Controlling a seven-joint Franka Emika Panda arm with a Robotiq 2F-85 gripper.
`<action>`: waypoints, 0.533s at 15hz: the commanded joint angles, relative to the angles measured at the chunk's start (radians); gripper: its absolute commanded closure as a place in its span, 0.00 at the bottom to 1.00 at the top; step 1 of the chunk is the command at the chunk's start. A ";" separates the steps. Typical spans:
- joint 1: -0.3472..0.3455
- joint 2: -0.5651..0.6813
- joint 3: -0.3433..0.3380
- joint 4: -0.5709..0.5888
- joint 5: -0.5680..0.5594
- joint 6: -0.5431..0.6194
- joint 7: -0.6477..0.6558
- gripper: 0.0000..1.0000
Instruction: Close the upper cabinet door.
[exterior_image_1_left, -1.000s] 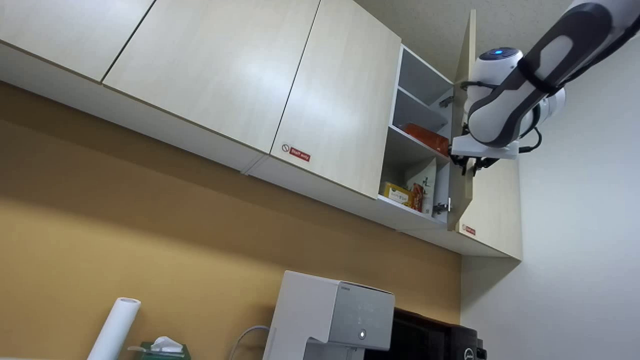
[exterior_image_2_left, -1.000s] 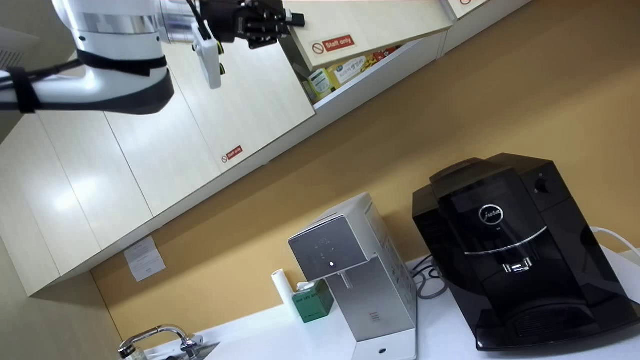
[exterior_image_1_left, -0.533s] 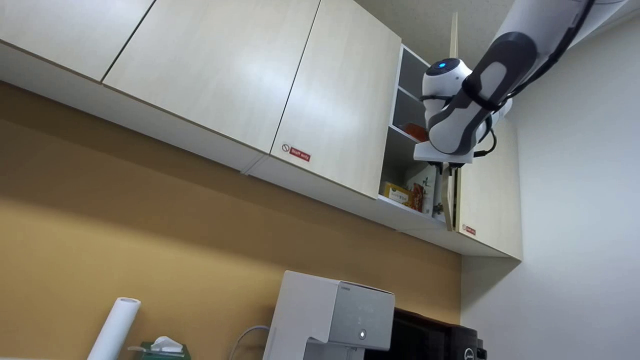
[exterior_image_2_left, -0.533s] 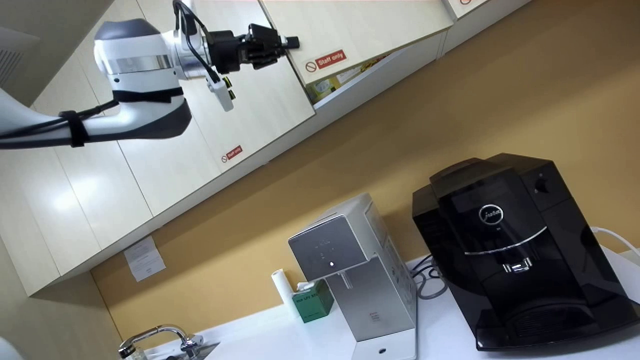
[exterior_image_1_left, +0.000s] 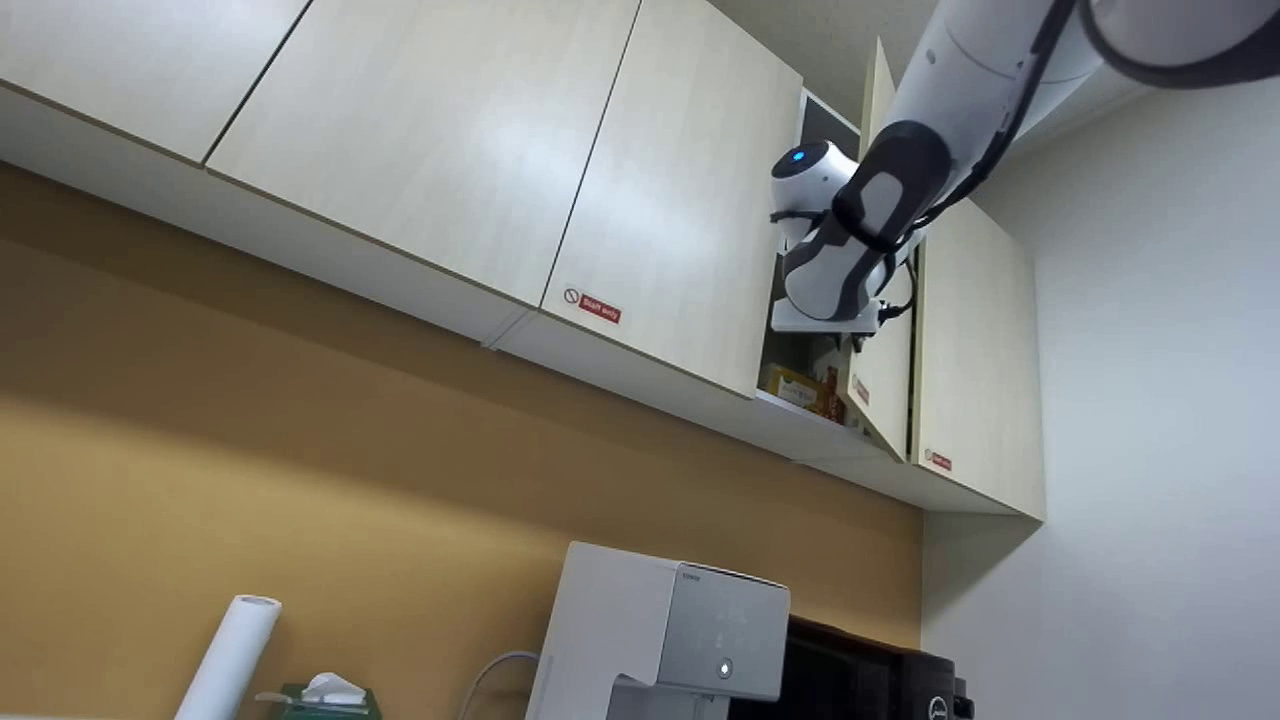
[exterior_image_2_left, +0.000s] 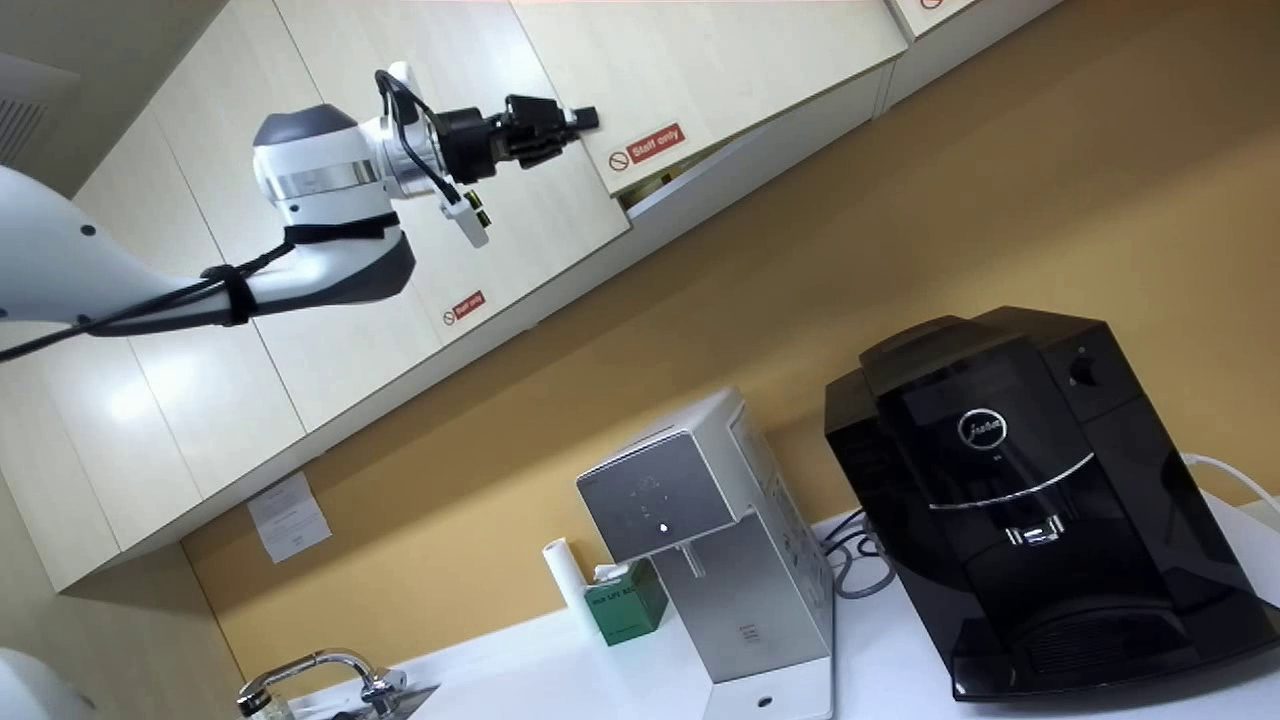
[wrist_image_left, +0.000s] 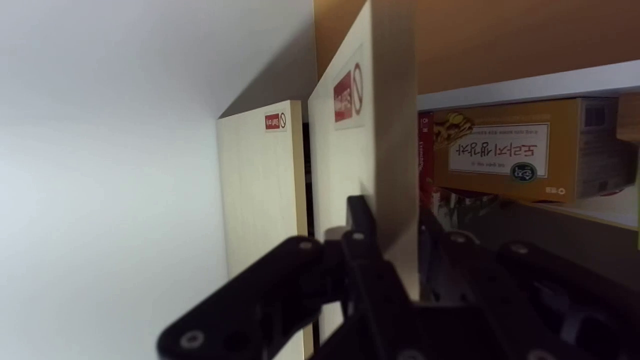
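Upper cabinet door (wrist_image_left: 337, 165): ajar, long axis upright
Pincer (wrist_image_left: 395, 217): clamped on its free edge (wrist_image_left: 395, 130), both faces straddled

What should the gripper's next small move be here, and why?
Probably swing the upper cabinet door slightly toward closing. The gripper straddles its free edge, one finger to each side, and a yellow box shows past that edge, so the door is ajar. I'd stop before the inside finger could get pinched.
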 joint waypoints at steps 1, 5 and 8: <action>-0.122 0.005 0.122 0.117 0.073 -0.020 0.059 1.00; -0.217 -0.041 0.177 0.203 0.140 -0.077 0.042 1.00; -0.254 -0.060 0.197 0.238 0.180 -0.099 0.021 1.00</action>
